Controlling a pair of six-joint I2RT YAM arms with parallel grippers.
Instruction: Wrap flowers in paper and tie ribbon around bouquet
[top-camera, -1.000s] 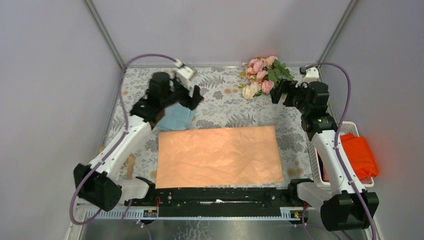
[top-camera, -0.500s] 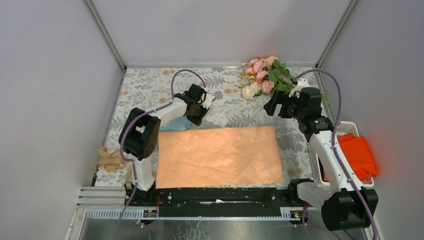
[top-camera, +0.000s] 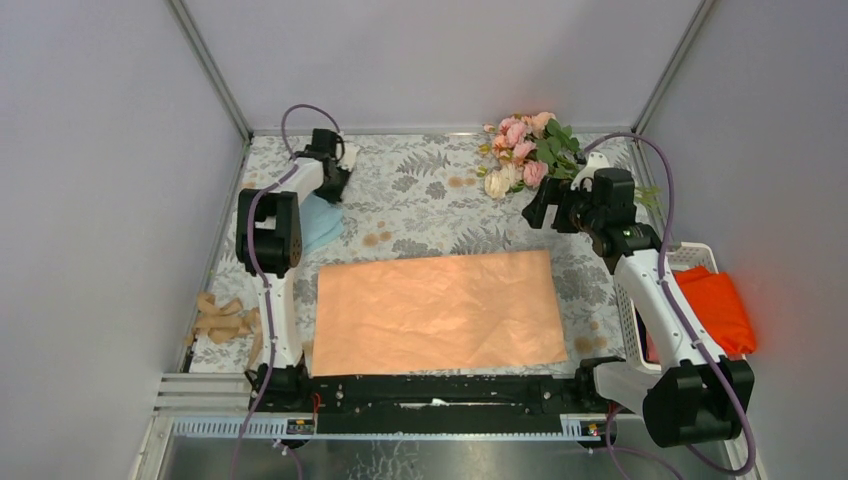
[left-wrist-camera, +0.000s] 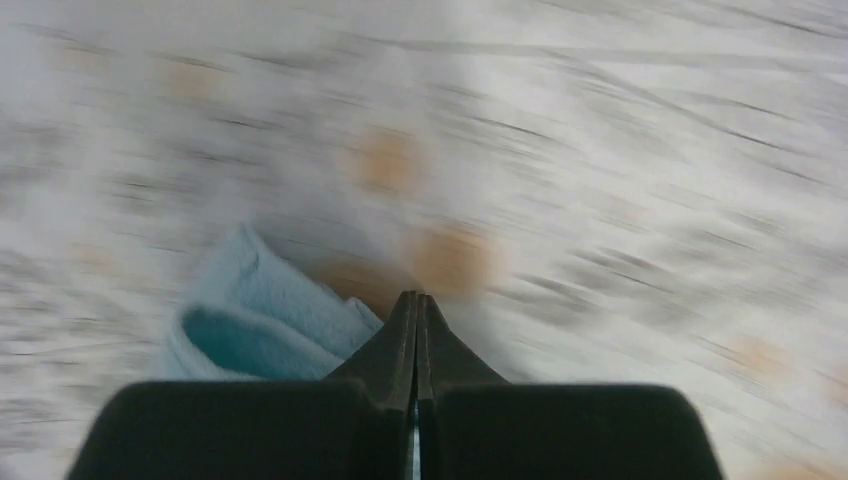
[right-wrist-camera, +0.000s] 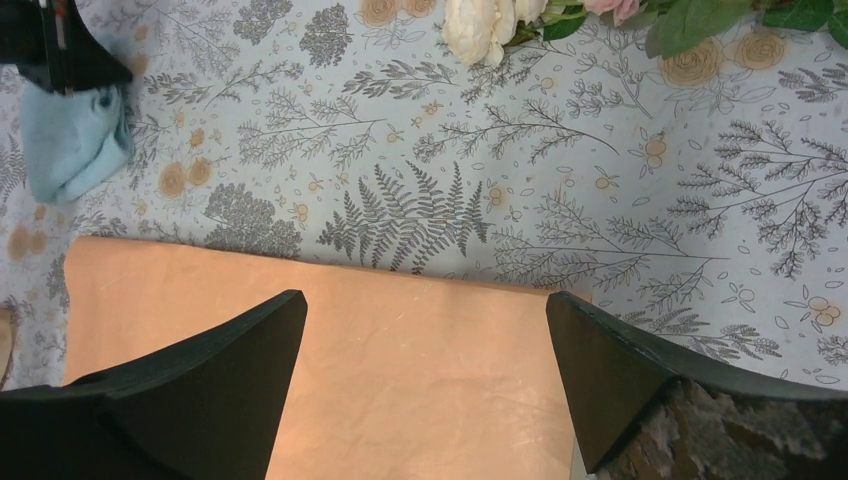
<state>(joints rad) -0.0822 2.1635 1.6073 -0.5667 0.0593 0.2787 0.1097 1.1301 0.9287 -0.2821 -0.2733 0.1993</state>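
Note:
The peach paper (top-camera: 435, 312) lies flat on the near middle of the table. At the far right the flowers (top-camera: 525, 150) lie with their heads toward the left. A tan ribbon (top-camera: 222, 318) sits bunched at the table's left edge. My left gripper (top-camera: 333, 185) is at the far left, shut on a light-blue cloth (left-wrist-camera: 260, 320). My right gripper (top-camera: 545, 205) hovers open between the flowers and the paper's far right corner. In the right wrist view its open jaws (right-wrist-camera: 425, 300) frame the paper (right-wrist-camera: 400, 370), with a cream rose (right-wrist-camera: 480, 25) above.
The light-blue cloth (top-camera: 318, 222) lies crumpled just beyond the paper's far left corner. A white basket (top-camera: 700, 252) at the right edge holds a bright orange cloth (top-camera: 715, 310). The table has a floral-print cover and walls on three sides.
My left gripper has shut and swung from over the light-blue cloth to the far left; the cloth now lies further left. The ribbon has come further into view. My right gripper edged left.

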